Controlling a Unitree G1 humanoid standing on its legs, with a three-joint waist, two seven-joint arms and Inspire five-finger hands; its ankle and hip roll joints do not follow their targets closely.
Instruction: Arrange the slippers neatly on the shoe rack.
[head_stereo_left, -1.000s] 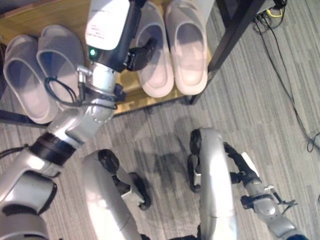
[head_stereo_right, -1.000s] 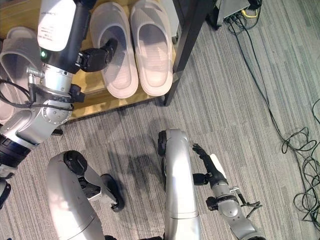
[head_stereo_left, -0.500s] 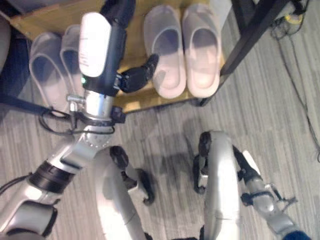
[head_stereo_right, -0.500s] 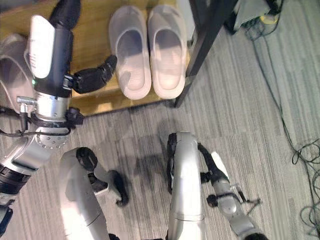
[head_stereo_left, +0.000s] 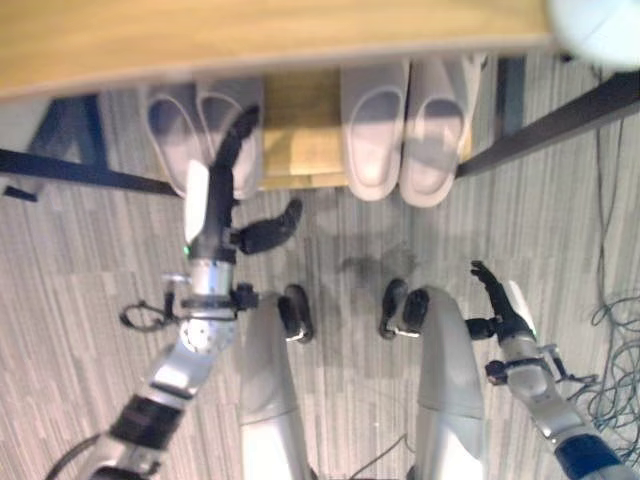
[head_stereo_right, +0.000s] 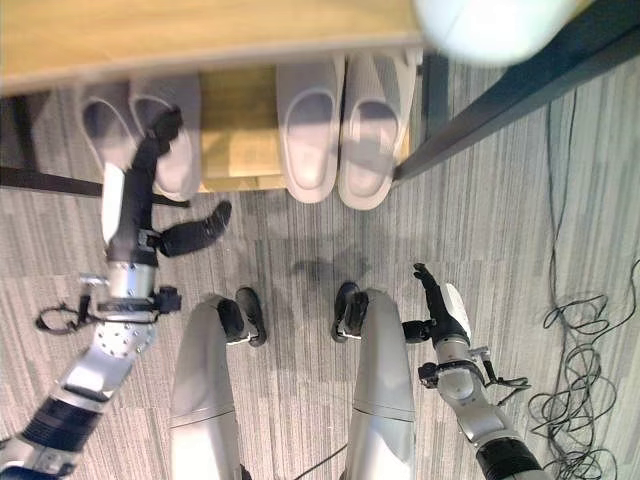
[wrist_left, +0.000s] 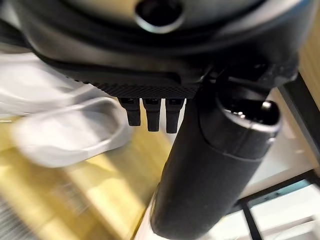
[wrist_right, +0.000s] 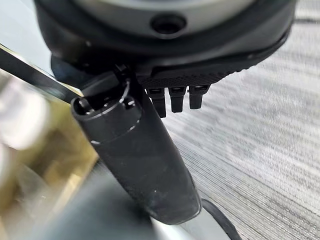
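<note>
Two pairs of slippers on the rack, left hand open at the 10 o'clock pair, right hand open at 4 o'clock, both holding nothing

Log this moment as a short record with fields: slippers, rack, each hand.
left pair: two grey slippers side by side on the shoe rack's lower wooden shelf, toes under the upper shelf
right pair: two pale slippers side by side on the same shelf, heels past its front edge
left hand: open, fingers straight, reaching over the left pair; thumb sticks out over the carpet
right hand: open, low over the carpet beside the robot, holding nothing
</note>
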